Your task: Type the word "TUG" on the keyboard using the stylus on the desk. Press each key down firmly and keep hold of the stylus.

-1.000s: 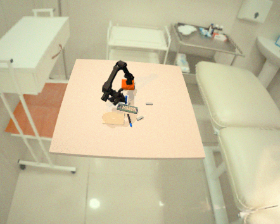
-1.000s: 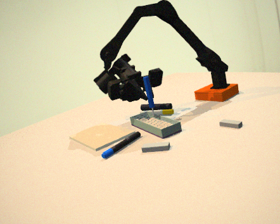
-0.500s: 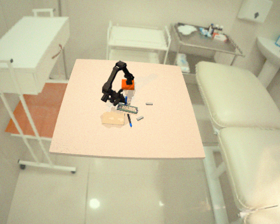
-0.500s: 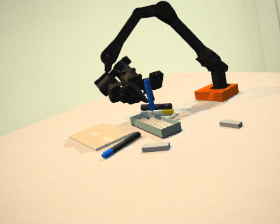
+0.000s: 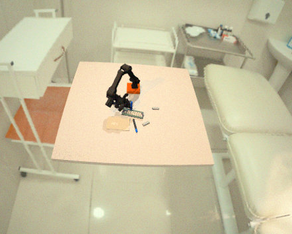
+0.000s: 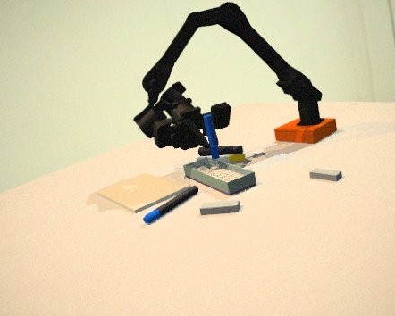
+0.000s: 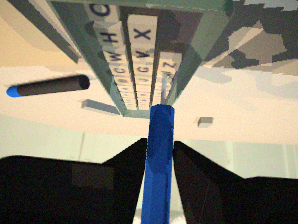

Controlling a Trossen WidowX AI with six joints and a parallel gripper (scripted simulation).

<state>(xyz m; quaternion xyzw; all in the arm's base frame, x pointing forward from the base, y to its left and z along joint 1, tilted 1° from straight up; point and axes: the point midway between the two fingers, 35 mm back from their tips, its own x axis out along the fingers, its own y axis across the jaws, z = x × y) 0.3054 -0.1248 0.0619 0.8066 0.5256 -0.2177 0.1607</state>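
on the pale desk point(image 5: 175, 142) point(image 6: 273, 250), we see our end effector point(image 5: 130, 105) point(image 6: 210, 134) point(image 7: 160, 145) clamped on the blue stylus point(image 5: 131, 105) point(image 6: 211, 136) point(image 7: 160, 150), its thin tip pointing down over the green-framed keyboard point(image 5: 133, 114) point(image 6: 230, 187) point(image 7: 192, 65).

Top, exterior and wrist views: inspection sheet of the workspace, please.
Surface: pale pink tabletop.
Job's things: green-framed keyboard with pale lettered keys; blue stylus, thin tip over the keys, contact unclear.
Clutter: black marker with blue end, tan flat pad, two small grey blocks.
Gripper: shut on the stylus.
Cables: nothing seen on the table.
Surroundings: white trolleys, padded cream couch.
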